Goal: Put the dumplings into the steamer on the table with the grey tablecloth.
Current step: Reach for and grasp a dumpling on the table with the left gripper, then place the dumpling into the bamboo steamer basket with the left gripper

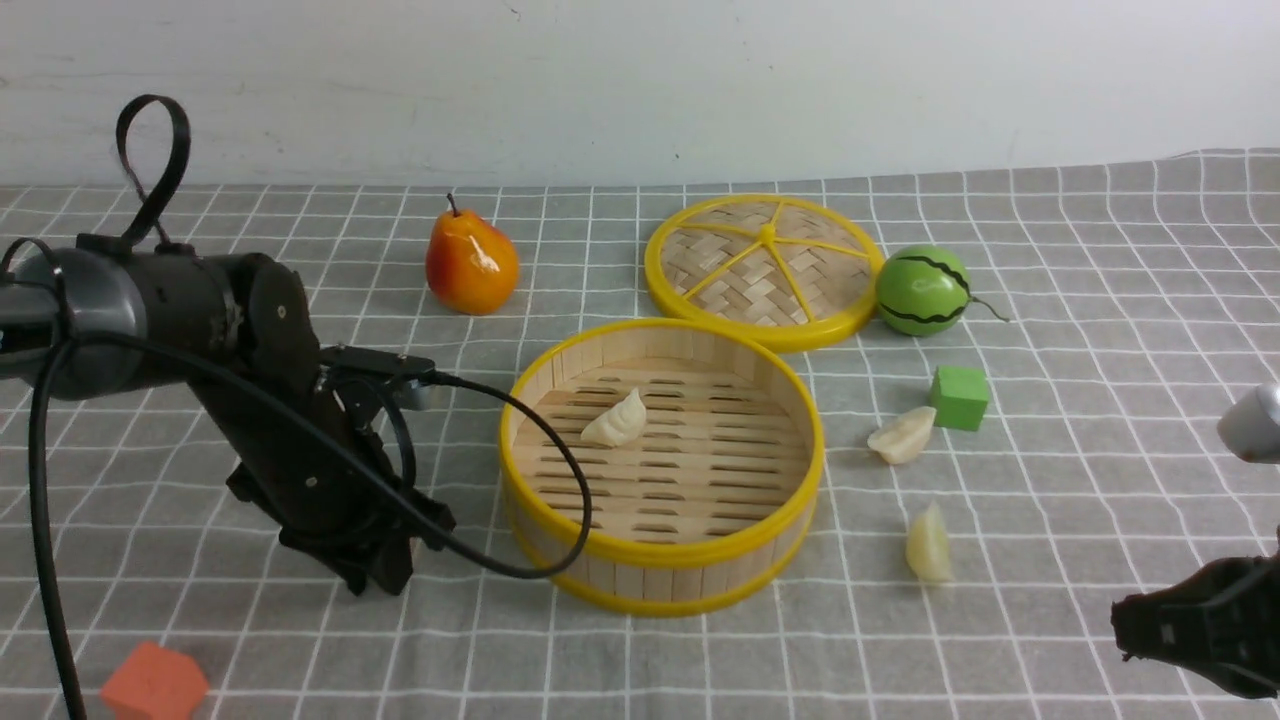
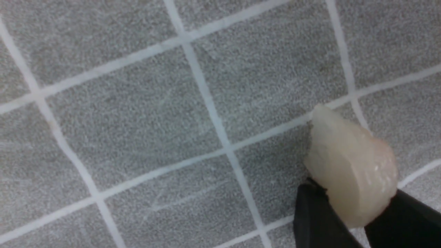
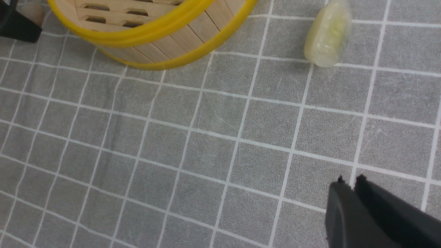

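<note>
**A:** Left gripper is clamped on a dumpling, one finger on each side of its fat middle. It is low at the cloth, left of the steamer.

**B:** Why the middle?

**A:** My guess is that the skin is glossy and tapers, so a pinch near a tip would squirt it out.

**B:** Is it off the cloth?

**A:** Can't tell. It is touching or barely above.

**B:** And the right gripper?

**A:** Pressed shut on nothing, raised at the robot's side and well clear of the steamer, probably to leave room.

**B:** The other dumplings?

**A:** The inside dumpling lies on the slats. Two sit on the cloth right of the steamer. The far dumpling is just beside the cube, and the near dumpling is closer to the right gripper. Those look like that arm's work.

**B:** Next?

**A:** Lift above the rim, then go across. The wall would catch a low carry.
</note>
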Available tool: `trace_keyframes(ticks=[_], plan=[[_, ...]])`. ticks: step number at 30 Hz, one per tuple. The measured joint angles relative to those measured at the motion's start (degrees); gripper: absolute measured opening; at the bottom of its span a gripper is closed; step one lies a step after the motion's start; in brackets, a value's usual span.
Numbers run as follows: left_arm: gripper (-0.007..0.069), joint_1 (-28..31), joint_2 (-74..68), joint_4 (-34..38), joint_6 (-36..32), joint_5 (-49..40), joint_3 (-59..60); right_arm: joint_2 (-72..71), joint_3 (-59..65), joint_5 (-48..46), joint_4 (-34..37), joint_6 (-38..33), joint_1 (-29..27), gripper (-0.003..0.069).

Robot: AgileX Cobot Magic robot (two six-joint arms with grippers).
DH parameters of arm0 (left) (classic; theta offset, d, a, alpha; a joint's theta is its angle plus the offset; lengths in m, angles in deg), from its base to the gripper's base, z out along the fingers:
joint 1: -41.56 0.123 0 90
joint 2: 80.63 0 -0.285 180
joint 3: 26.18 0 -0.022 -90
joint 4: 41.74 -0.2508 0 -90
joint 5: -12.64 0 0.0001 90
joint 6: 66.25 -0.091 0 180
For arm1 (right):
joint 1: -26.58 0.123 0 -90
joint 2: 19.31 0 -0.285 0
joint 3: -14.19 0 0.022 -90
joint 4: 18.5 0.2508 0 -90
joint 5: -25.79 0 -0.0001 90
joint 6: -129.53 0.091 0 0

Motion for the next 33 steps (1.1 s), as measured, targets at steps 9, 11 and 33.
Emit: trace_keyframes(ticks=[9,11,33], plan=[[0.0164,-0.4,8.4,10.1,-0.1,-3.8,-3.6,0.0,0.0,0.1,0.0,-1.0,0.0,0.0048],[0.0162,-1.7,9.8,13.2,-0.7,-3.7,-5.2,0.0,0.0,0.1,0.0,-1.0,0.0,0.0049],[0.0495,-17.6,-0.9,-1.3,8.4,-3.2,-17.8,0.2,-1.2,-0.5,0.3,-0.2,0.0,0.0300]])
